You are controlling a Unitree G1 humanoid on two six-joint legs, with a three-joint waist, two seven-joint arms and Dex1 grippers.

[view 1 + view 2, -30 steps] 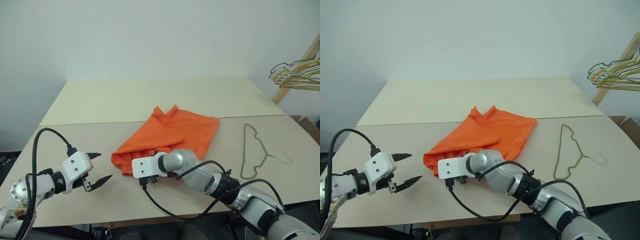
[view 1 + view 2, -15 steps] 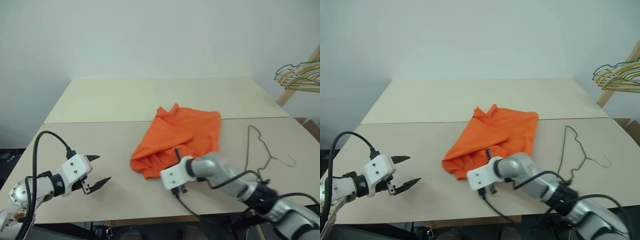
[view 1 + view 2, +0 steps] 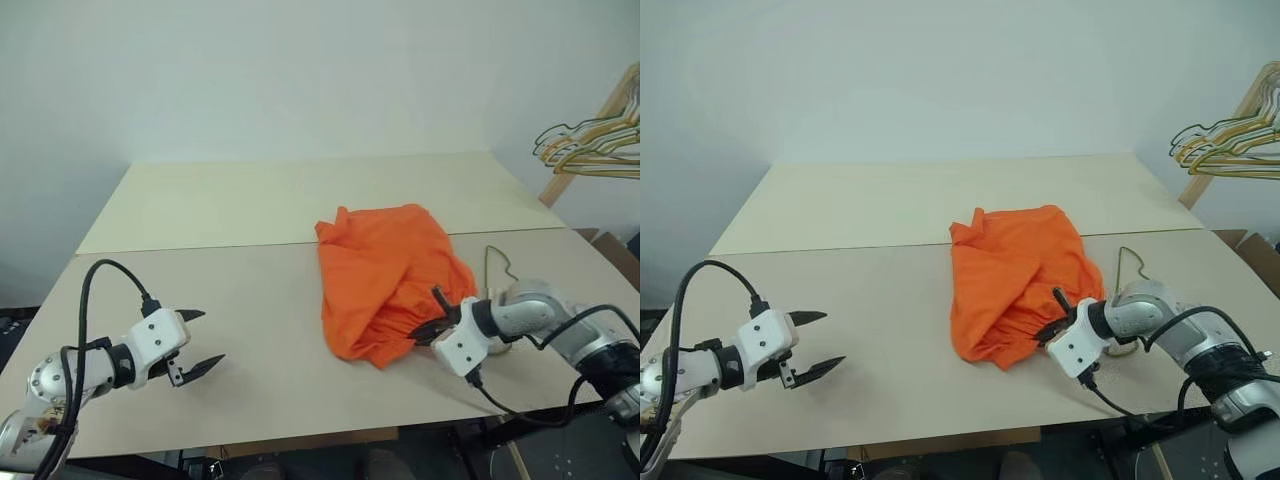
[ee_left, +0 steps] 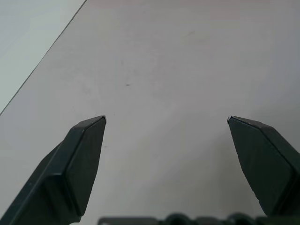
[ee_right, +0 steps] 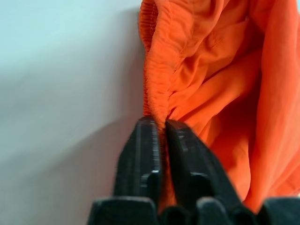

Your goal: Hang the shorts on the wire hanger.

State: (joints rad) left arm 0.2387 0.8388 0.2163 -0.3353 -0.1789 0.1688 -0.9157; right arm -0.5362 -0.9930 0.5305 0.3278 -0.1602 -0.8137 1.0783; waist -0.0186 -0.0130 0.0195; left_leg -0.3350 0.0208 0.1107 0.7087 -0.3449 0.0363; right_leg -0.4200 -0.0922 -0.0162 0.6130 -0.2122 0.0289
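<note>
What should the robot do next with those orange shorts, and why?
Probably lift the pinched waistband off the table. The right gripper is shut on the shorts, which lie bunched just left of the wire hanger. The left gripper waits open, apart. Raising the cloth should help ready it for the hanger.

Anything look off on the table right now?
Yes. The shorts lie bunched in a heap just left of the wire hanger, which is mostly hidden behind the right arm. The right gripper pinches the waistband edge; the left gripper is open.
</note>
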